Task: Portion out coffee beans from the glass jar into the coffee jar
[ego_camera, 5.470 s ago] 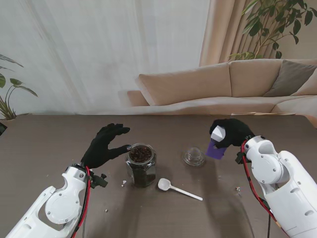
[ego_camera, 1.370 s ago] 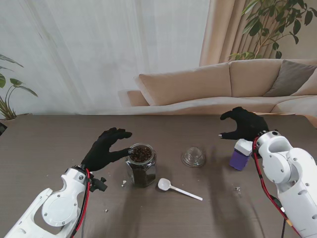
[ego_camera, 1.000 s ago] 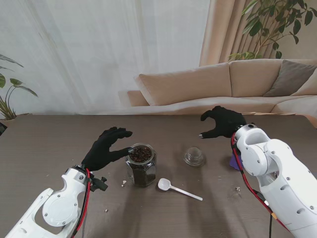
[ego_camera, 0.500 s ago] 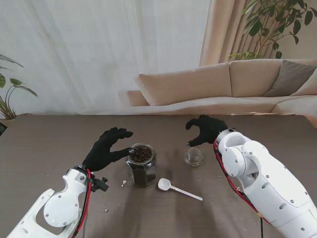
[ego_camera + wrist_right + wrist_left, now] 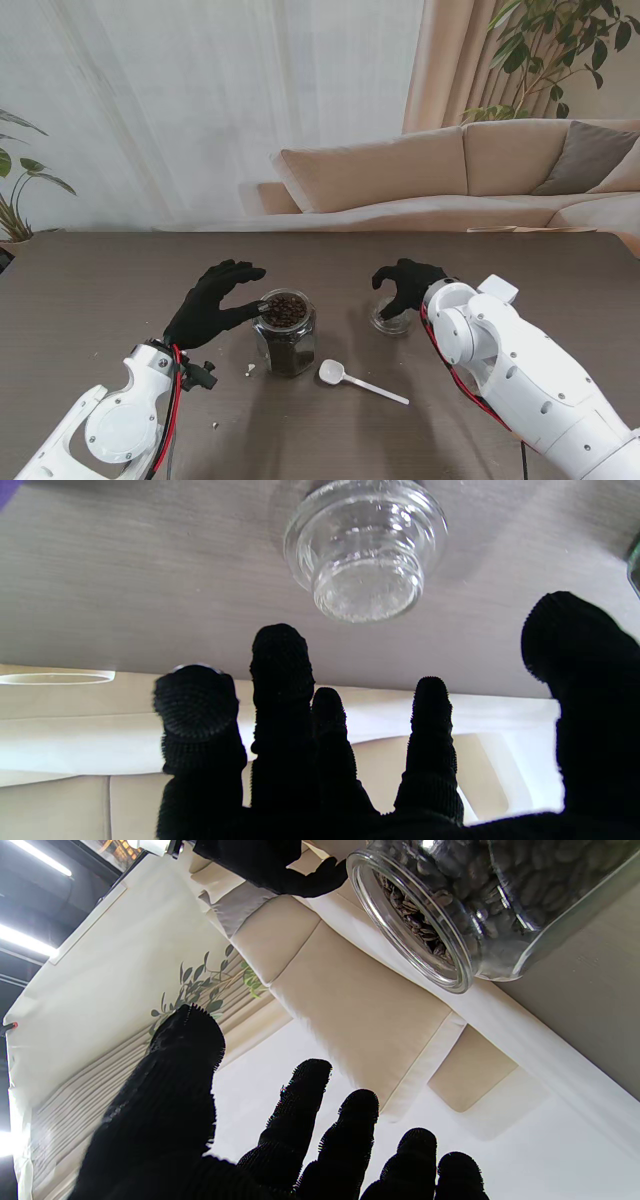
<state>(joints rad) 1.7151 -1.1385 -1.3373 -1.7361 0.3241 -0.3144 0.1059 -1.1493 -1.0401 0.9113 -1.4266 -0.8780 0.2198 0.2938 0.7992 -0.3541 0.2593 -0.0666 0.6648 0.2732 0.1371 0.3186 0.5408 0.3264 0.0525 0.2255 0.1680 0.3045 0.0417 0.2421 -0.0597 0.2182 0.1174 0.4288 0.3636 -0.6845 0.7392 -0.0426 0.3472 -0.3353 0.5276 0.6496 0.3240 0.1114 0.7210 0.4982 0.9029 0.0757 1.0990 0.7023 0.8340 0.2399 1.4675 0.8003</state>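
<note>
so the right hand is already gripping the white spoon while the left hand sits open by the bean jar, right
Not quite. The right hand is partly open over the glass lid, holding nothing; the white spoon lies untouched on the table, as the stand view shows. The left hand is indeed open by the bean jar.

High stand view, two close wrist views

Bean-filled glass jar beside spread left hand; right hand over glass lid.
</note>
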